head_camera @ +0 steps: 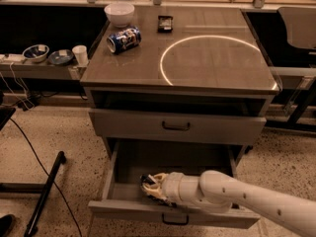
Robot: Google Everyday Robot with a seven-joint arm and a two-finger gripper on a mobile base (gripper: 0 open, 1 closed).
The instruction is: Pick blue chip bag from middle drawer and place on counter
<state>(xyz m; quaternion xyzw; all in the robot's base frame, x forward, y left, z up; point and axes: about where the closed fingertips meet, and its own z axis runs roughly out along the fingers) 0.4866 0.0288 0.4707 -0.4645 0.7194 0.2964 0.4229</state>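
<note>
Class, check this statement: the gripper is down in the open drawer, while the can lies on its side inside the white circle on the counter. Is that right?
One detail is wrong. The camera view shows the can lying on its side outside the white circle, beside it and nearer the bowl, on the counter. The gripper is indeed down in the open drawer.

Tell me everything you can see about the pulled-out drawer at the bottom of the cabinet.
The drawer is grey and stands pulled far out beneath a similar closed drawer front. Its box is deep and mostly bare; its plain front carries a small dark handle. The end effector sits inside near the front, left of centre in the view, at a small dark chip bag that is mostly hidden. The white arm crosses its front edge on the right.
</note>
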